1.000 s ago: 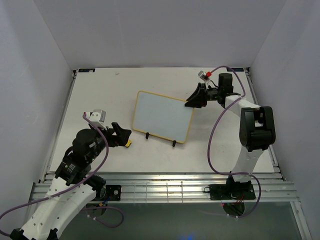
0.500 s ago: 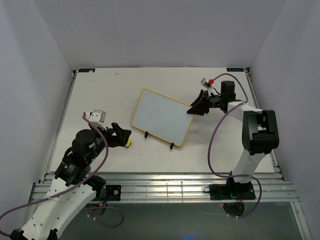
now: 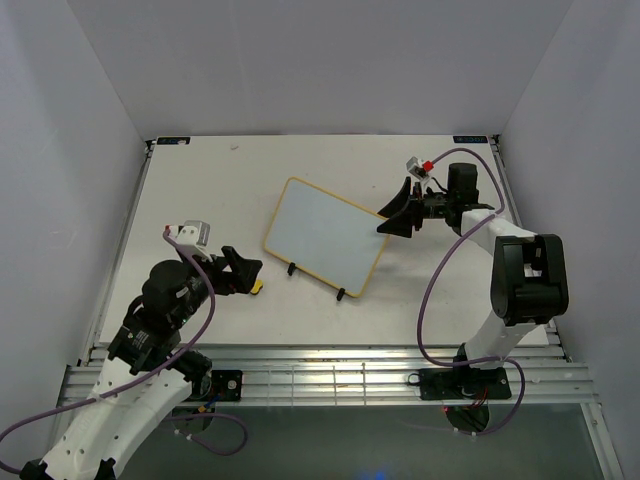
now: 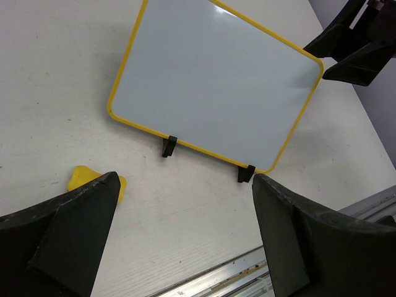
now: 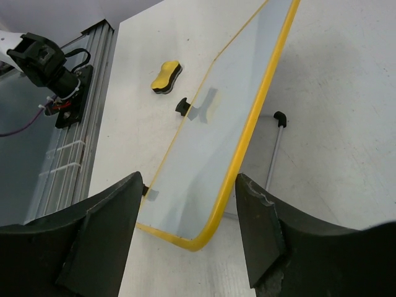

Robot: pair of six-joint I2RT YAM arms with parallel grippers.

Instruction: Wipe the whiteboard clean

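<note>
Mid-table, the whiteboard [image 3: 325, 238] leans blank on its wire stand [image 5: 272, 151], one corner turned toward my right gripper [image 3: 390, 218]. Its jaws stand apart just off that corner, gripping nothing. Nearer the front-left, my left gripper [image 3: 250, 277] hangs wide open and empty over the table [image 3: 200, 190], the yellow eraser [image 4: 93, 181] beside one finger.

The top camera is looking down on the whole bench [image 3: 200, 190] from above and behind my bases. Each wrist camera is peering out between its own fingers [image 4: 62, 235] (the right one much nearer), and all three are sharing the whiteboard [image 3: 325, 238].
</note>
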